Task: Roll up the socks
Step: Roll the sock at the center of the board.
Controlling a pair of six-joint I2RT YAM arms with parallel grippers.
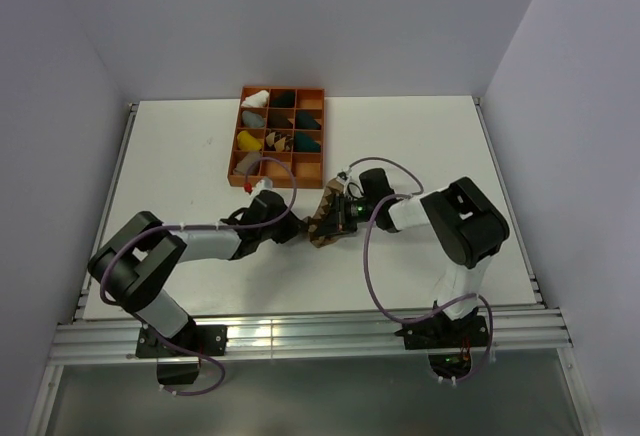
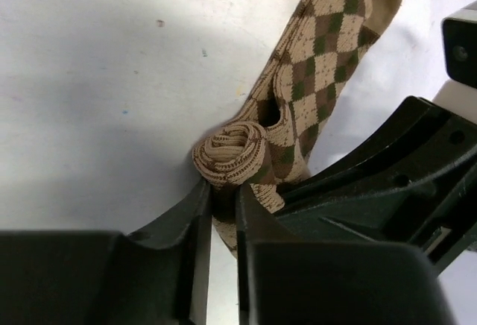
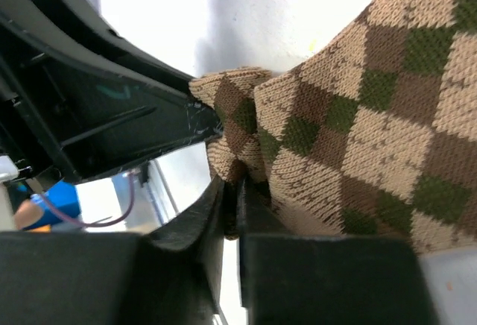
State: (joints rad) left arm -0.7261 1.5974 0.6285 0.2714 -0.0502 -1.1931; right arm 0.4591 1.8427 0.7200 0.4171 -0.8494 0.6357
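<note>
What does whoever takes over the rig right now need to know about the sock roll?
Left gripper: shut on the sock at its rolled end.
Right gripper: shut on the same sock, right beside the left one.
Sock: argyle, on the table in front of the tray. A second sock can't be made out.
Done: a small roll at one end.
Left: most of the sock is unrolled; probably keep rolling.
</note>
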